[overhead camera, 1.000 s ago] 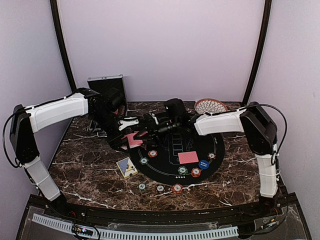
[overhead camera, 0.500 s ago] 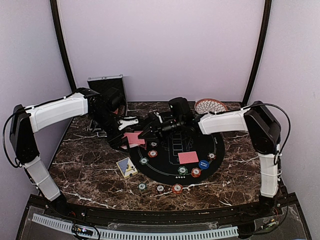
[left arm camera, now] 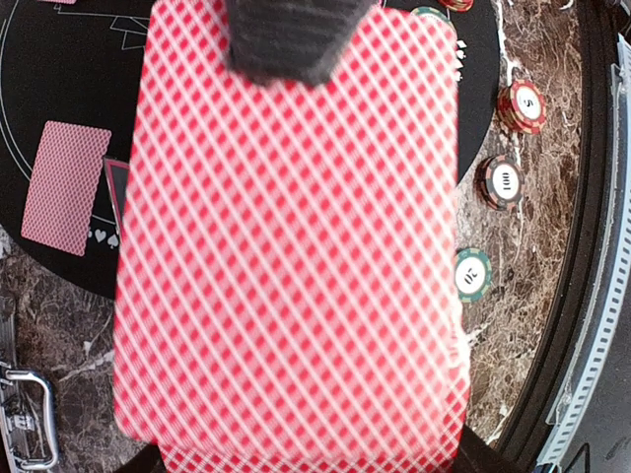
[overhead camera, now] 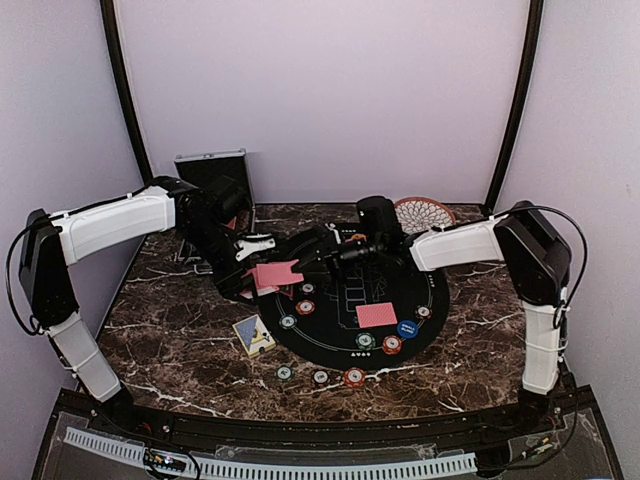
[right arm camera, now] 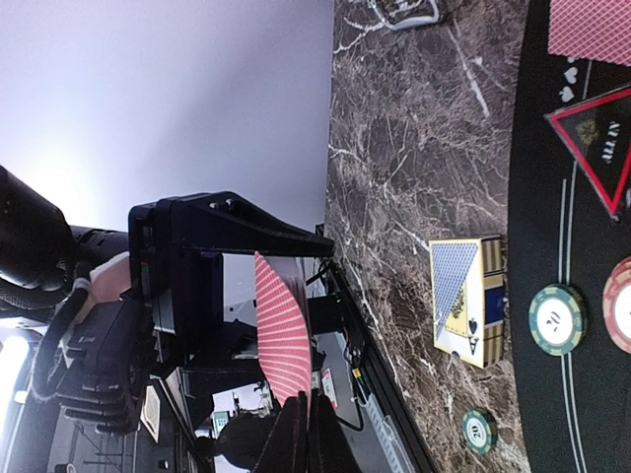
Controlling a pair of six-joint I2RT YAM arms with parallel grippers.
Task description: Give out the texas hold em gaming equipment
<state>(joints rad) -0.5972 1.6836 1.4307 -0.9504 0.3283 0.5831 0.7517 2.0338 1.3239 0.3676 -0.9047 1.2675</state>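
Observation:
My left gripper (overhead camera: 248,270) is shut on a stack of red-backed playing cards (left arm camera: 296,246), held above the left edge of the black mat (overhead camera: 335,345). The stack fills the left wrist view and hides the jaws. My right gripper (overhead camera: 304,262) is shut on the edge of the top card (right arm camera: 283,335), its fingers (right arm camera: 296,439) pinching it edge-on. Cards lie face down on the mat. Poker chips sit on the mat, among them a blue one (overhead camera: 407,328), and three lie in front of it (overhead camera: 320,377). The triangle marker (right arm camera: 596,143) is on the mat.
A blue and yellow card box (overhead camera: 254,335) lies on the marble left of the mat. The silver case (overhead camera: 213,170) stands open at the back left. The woven dish (overhead camera: 422,212) is at the back right. Black frame posts rise on both sides.
The right gripper has closed on the top card. It has shifted right with the right arm's wrist, and the card has slid a little right with it. The left arm has stayed put.

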